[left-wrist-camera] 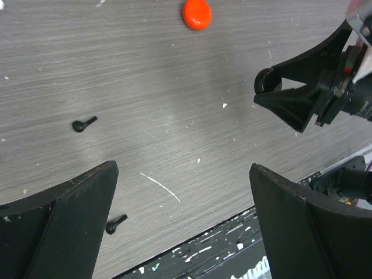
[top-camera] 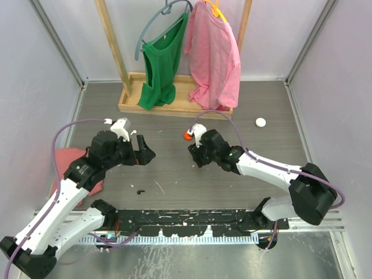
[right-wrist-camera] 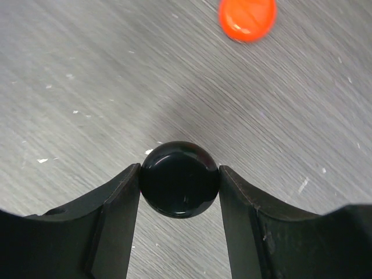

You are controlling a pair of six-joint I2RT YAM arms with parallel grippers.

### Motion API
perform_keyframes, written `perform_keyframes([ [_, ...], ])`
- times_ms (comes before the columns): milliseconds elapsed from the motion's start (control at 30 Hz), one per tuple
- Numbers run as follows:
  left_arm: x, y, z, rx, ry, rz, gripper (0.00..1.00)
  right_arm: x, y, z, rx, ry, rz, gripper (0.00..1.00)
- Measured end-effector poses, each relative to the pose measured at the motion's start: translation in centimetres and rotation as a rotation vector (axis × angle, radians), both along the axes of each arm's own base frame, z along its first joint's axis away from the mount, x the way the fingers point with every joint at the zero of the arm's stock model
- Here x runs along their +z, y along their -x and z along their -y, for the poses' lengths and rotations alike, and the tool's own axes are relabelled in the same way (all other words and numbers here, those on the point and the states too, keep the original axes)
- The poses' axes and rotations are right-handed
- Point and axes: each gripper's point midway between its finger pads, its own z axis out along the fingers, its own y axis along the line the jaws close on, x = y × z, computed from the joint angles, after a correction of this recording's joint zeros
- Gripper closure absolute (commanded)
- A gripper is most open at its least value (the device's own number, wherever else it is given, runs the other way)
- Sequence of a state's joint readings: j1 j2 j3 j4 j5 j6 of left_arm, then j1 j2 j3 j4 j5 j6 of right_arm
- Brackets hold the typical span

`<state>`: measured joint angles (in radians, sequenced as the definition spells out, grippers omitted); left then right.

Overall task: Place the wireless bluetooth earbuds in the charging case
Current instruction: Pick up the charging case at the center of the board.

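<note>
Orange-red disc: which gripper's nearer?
Right. The right gripper, clamped on a black round piece, is just beside the orange-red disc; the left gripper hangs open farther off to its left.

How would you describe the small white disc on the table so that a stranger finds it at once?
Start at the wooden clothes rack at the back of the table. Just right of its base, a small white disc lies alone on the grey surface. Only it is white: the orange-red disc lies near the right gripper, which holds the black disc.
</note>
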<state>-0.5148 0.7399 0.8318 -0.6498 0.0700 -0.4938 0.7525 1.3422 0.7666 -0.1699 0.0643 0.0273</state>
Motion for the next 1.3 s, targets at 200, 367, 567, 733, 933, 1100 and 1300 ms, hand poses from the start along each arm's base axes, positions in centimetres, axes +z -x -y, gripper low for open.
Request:
perform_keyframes([
  [200,-1.6,-0.3,1.7,-0.049,0.012,-0.088,0.02,1.3,1.0,-2.8,0.191,0.016,0.104,0.52],
  [367,-1.7,-0.3,2.9,-0.093,0.051,-0.12,0.02,2.9,1.8,-4.0,0.292,0.01,0.175,0.5],
  [567,-1.5,-0.2,4.4,-0.146,0.093,-0.16,0.02,5.5,3.3,-6.3,0.41,-0.014,0.254,0.5],
  [733,-1.6,0.1,5.6,-0.186,0.133,-0.218,0.01,7.6,4.8,-8.0,0.498,-0.052,0.298,0.5],
  [933,-0.8,0.4,7.5,-0.242,0.234,-0.266,0.11,9.6,5.8,-8.9,0.556,-0.088,0.344,0.49],
  [1100,-0.3,0.7,9.0,-0.299,0.304,-0.311,0.21,10.0,6.5,-9.5,0.585,-0.09,0.357,0.49],
  [1300,-0.4,1.0,9.8,-0.338,0.347,-0.35,0.37,10.4,7.2,-10.1,0.621,-0.1,0.365,0.49],
])
